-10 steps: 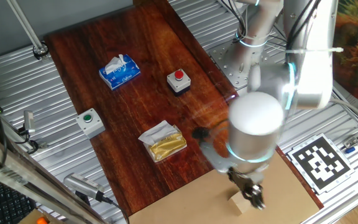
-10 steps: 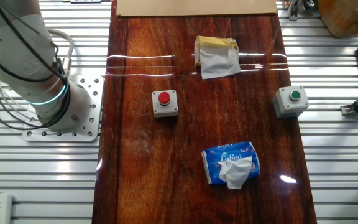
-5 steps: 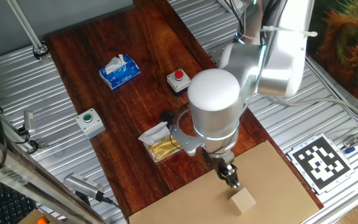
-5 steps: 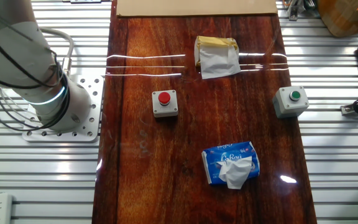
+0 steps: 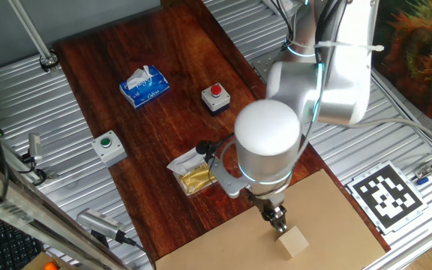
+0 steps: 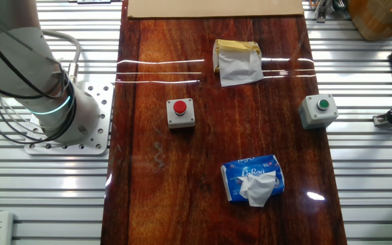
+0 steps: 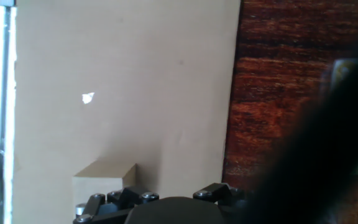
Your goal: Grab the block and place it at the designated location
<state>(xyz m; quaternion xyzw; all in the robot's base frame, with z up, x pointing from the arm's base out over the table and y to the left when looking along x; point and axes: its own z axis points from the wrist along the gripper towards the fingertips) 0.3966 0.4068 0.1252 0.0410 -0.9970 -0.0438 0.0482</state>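
The block (image 5: 294, 241) is a small light-tan wooden cube. It lies free on the designated location, the tan cardboard sheet (image 5: 336, 217), near the sheet's front edge. My gripper (image 5: 277, 218) hangs just above and to the left of the block, apart from it, and holds nothing. In the hand view the block (image 7: 104, 180) sits at the lower left on the cardboard (image 7: 123, 74), beside the gripper's dark body (image 7: 166, 210); the fingertips do not show there. The other fixed view shows the sheet's edge (image 6: 213, 8) and the arm's base (image 6: 53, 102).
On the dark red-brown board (image 5: 163, 127) stand a red-button box (image 5: 215, 96), a green-button box (image 5: 108, 145), a blue tissue pack (image 5: 145, 84) and a gold packet with white paper (image 5: 197, 171). A black-and-white marker (image 5: 388, 193) lies to the right of the cardboard.
One second ago my gripper was above the block. It has moved left at the same height; the block stays on the cardboard. The arm has swung over the board.
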